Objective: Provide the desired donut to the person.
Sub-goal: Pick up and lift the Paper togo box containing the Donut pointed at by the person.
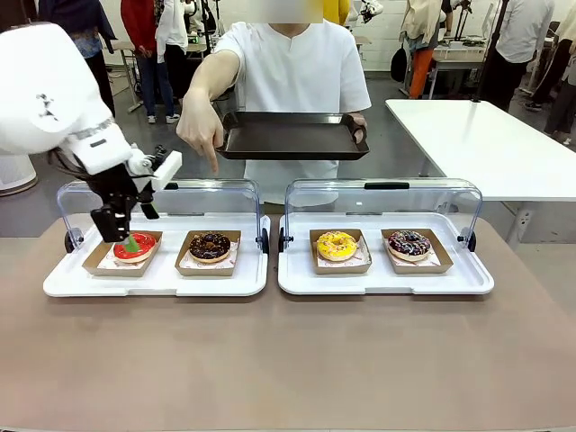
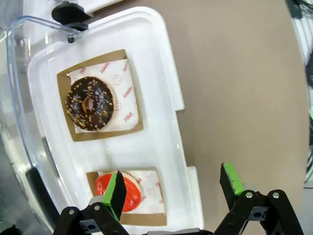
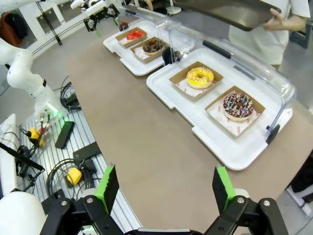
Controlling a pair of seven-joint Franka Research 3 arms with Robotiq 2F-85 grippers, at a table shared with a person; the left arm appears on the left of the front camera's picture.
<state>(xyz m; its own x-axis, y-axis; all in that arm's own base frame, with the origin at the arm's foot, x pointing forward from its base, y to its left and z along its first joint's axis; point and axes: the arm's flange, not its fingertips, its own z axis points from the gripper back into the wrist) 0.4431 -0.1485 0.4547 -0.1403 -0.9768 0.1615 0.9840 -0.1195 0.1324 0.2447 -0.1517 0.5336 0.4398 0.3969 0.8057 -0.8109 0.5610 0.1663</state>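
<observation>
- Chocolate donut (image 1: 210, 245) is, I judge, the wanted one, and nothing has been picked up yet. Nearest the robot, the right gripper (image 3: 164, 183) hangs over the near part of the table (image 1: 288, 360), jaws wide apart and empty.
- Farther in, two white trays lie side by side with clear lids (image 1: 162, 193) raised. The left tray (image 1: 54, 283) carries a red donut (image 1: 135, 246) at left and the chocolate donut to its right. The right tray (image 1: 297, 283) carries a yellow donut (image 1: 337, 245) and a sprinkled dark donut (image 1: 409, 243). Each rests in its own cardboard holder.
- The left gripper (image 2: 172, 186) hovers at the left tray's near left corner, spread wide and holding nothing. One finger is above the red donut, the other out past the tray's near rim.
- At the far side, the person's hand (image 1: 200, 130) points a finger down toward the chocolate donut, while the other hand (image 1: 359, 128) holds a dark serving tray (image 1: 288, 135) level.
- Left to do: shift right to the chocolate donut, grip, lift and carry it to the serving tray.
</observation>
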